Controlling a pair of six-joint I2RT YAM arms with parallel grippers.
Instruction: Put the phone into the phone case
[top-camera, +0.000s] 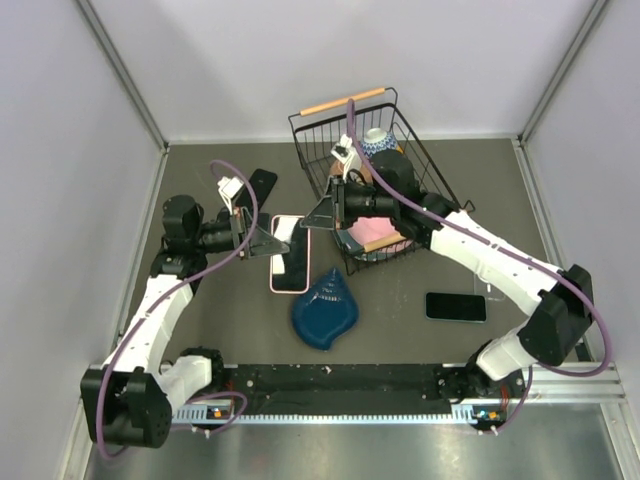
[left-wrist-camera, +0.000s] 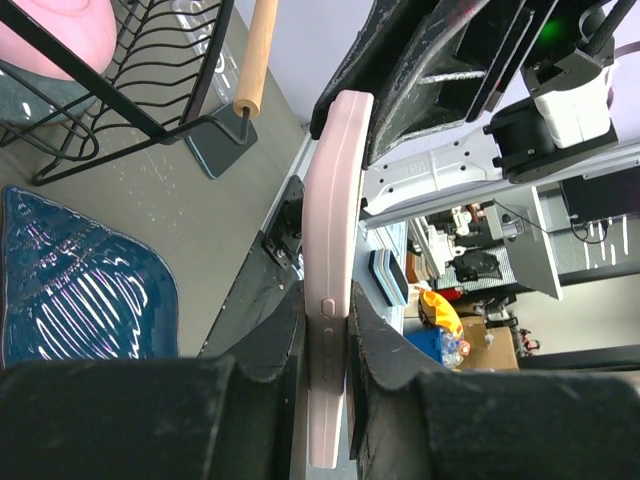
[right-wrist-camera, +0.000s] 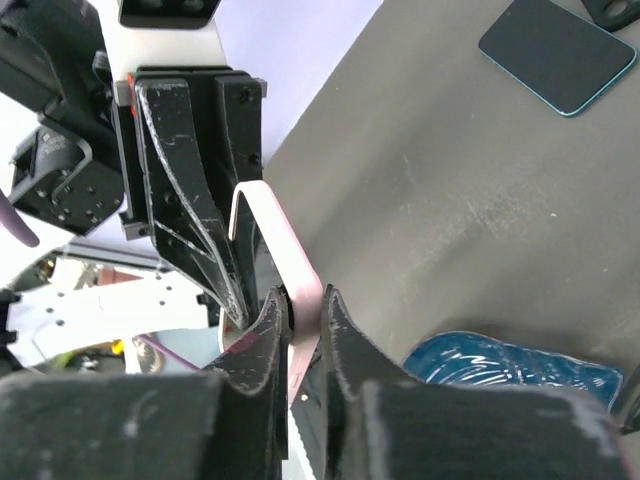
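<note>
Seen from above, a pink phone case (top-camera: 290, 255) is held between the two arms at mid-table. Its broad face points up, and its long axis runs from the near edge toward the back wall. The left gripper (top-camera: 272, 243) is clamped on the case's left long edge (the side buttons (left-wrist-camera: 327, 305) show between its fingers). The right gripper (top-camera: 308, 222) pinches the far right rim. The case is held well clear of the table (top-camera: 240, 335). The phone (top-camera: 455, 306) lies flat on the table well to the right, with its long axis running left to right. A blue shell-shaped dish (top-camera: 328, 310) lies just nearer than the case.
</note>
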